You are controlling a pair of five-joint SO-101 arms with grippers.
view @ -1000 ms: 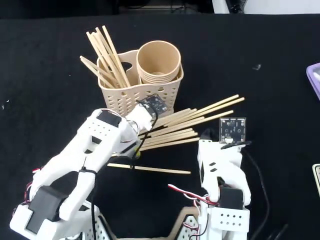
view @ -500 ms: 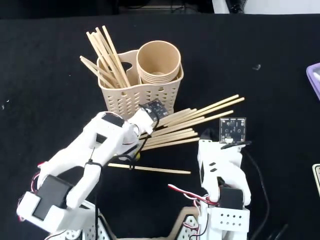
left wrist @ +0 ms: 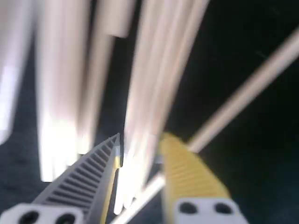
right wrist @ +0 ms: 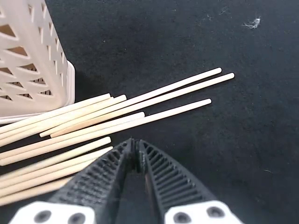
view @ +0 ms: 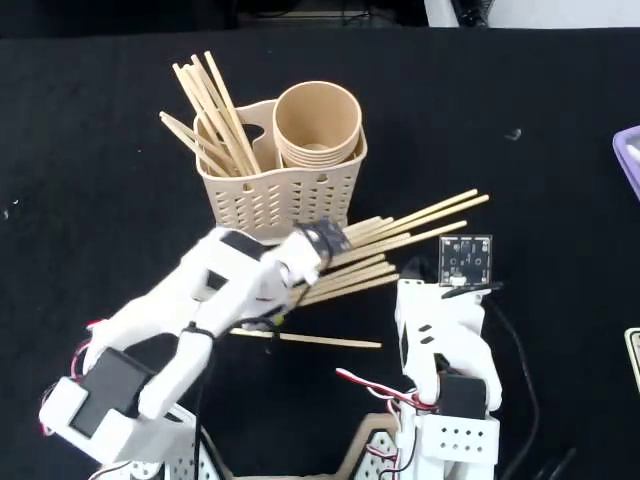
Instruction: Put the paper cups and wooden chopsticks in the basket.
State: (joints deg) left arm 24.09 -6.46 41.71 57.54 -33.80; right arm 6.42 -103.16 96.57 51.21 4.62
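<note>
The beige basket (view: pixel 285 195) stands at the back with stacked paper cups (view: pixel 317 120) and a bunch of wooden chopsticks (view: pixel 210 105) inside. Several loose chopsticks (view: pixel 410 232) lie fanned on the black table in front of it. One more chopstick (view: pixel 320 340) lies alone nearer the arms. My left gripper (left wrist: pixel 138 140) is down on the near end of that pile, open, with a few chopsticks (left wrist: pixel 140 116) between its grey and yellow fingers. My right gripper (right wrist: pixel 137 150) is shut and empty, just short of the loose chopsticks (right wrist: pixel 135 109), with the basket (right wrist: pixel 28 60) off to one side.
The left arm (view: pixel 200 300) stretches across the near side of the pile. The right arm (view: pixel 445 330) stands upright beside it. A purple object (view: pixel 630 150) sits at the table's right edge. Bare black cloth spreads to the right of and behind the basket.
The left arm has swung to the right and lowered its wrist onto the loose chopsticks. The right arm has kept still.
</note>
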